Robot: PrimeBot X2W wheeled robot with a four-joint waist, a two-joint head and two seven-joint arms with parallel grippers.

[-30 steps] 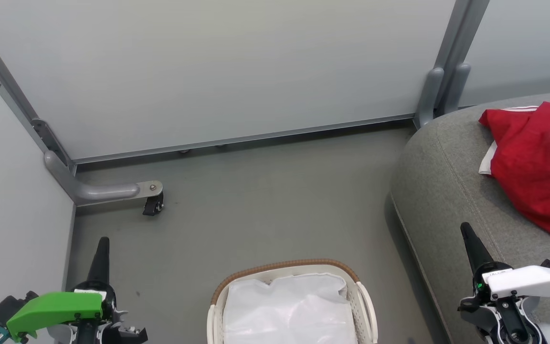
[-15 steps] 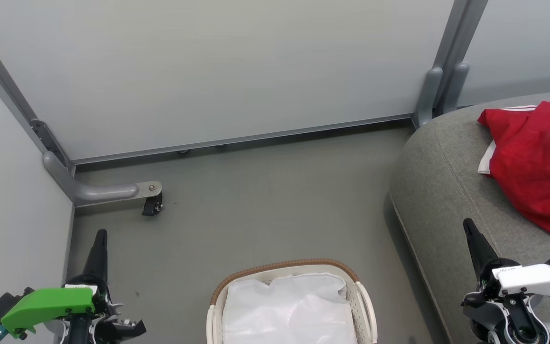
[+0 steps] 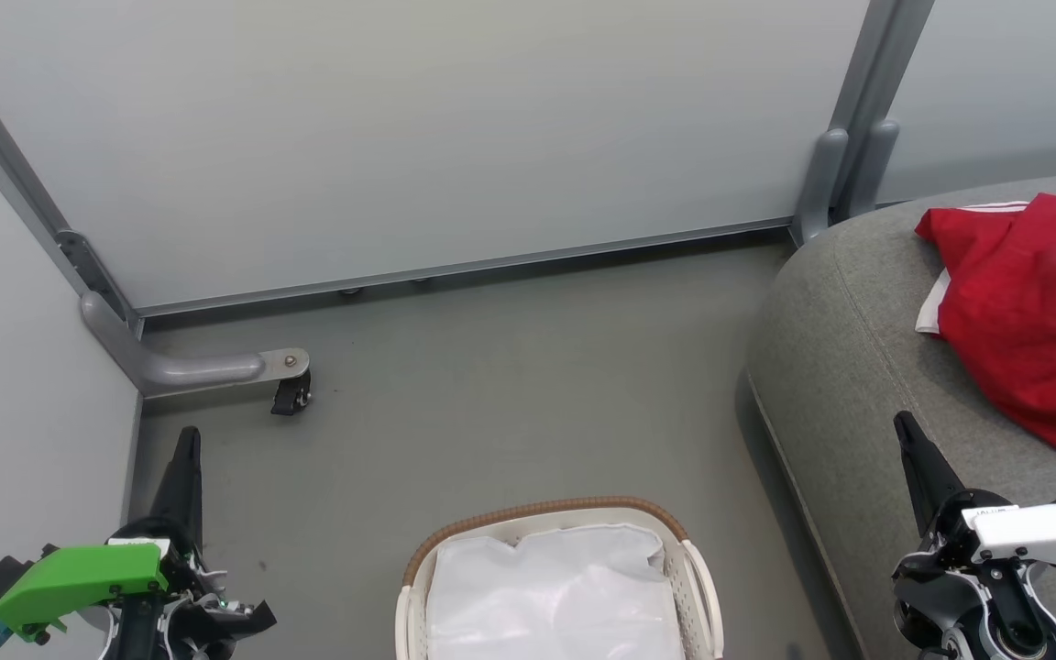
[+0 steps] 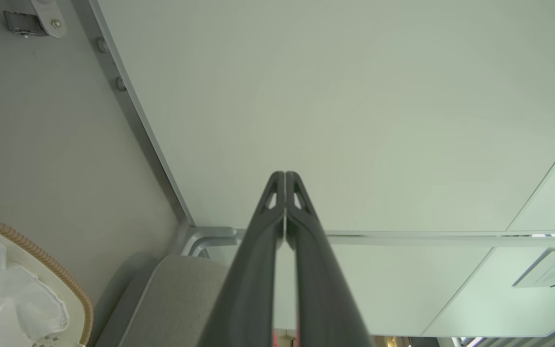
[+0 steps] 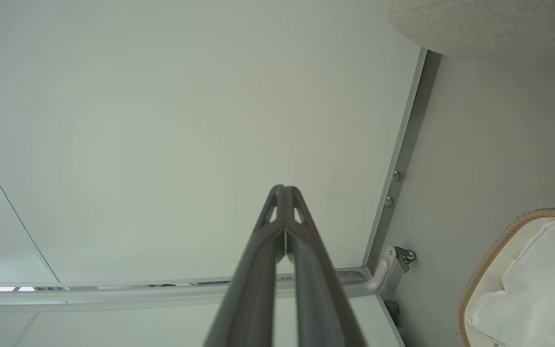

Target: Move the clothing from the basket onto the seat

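Red clothing unmoved on seat; left hand, right hand closed, empty, slightly farther forward.

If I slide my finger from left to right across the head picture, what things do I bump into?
left claw → wheel → basket → clothing
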